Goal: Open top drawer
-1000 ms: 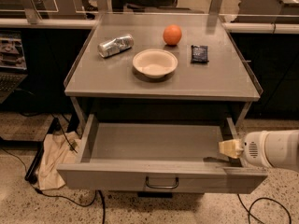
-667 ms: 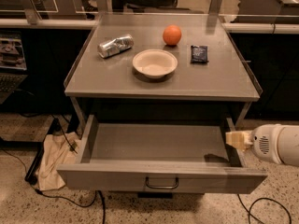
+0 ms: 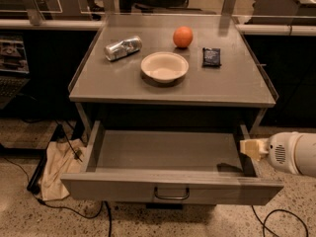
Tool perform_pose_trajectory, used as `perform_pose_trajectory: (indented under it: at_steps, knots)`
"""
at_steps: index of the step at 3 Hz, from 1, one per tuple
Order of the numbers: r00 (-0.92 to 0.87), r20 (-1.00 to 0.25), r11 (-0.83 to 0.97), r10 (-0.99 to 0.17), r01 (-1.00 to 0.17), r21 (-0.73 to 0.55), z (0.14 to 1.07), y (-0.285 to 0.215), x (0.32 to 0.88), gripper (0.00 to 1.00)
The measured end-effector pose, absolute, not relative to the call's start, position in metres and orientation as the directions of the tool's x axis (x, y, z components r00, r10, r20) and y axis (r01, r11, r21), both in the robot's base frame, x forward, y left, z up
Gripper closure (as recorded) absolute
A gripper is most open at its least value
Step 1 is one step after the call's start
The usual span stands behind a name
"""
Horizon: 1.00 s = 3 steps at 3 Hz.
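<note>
The grey counter (image 3: 224,85) stands in the middle of the view, and below its surface the top drawer (image 3: 113,187) is pulled far out toward the camera. The long axis of the drawer runs from left to right, and its tall front panel faces us, low in the picture. The small dark handle (image 3: 171,194) sits at the centre of this panel. The shallow grey tray behind the panel lies open to view, and we see only a shadow on its floor near the right wall.

From the right edge comes the white arm (image 3: 292,154) of the robot. Its cream pincer (image 3: 252,148) is at the right wall of the drawer, toward the back of the tray and just above the rim. We cannot tell if the pincer is apart or together, and we cannot tell if it touches the wall.

On the floor left of the drawer lies a pale cloth (image 3: 55,166), with dark cables (image 3: 74,149) over it. On the counter we see a cream bowl (image 3: 164,67) in the middle, a silver can (image 3: 122,48) lying on its side to the left, an orange (image 3: 182,36) behind the bowl, and a small dark packet (image 3: 211,57) to the right. All four stand apart from each other.
</note>
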<state>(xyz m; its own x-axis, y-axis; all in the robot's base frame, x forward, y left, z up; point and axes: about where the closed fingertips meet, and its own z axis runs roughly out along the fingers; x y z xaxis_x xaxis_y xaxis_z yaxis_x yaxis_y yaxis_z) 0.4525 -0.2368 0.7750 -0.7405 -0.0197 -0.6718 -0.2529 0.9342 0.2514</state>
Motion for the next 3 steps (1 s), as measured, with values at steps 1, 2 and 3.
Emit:
perform_pose_trajectory:
  at_steps: [1, 2, 3]
  knots:
    - [-0.74, -0.672, 0.934, -0.02, -0.253, 0.251, 0.775, -0.2368, 0.4525, 0.14]
    - [-0.74, -0.672, 0.934, -0.02, -0.253, 0.251, 0.775, -0.2368, 0.4525, 0.0]
    - [-0.74, -0.672, 0.934, -0.02, -0.253, 0.251, 0.775, -0.2368, 0.4525, 0.0]
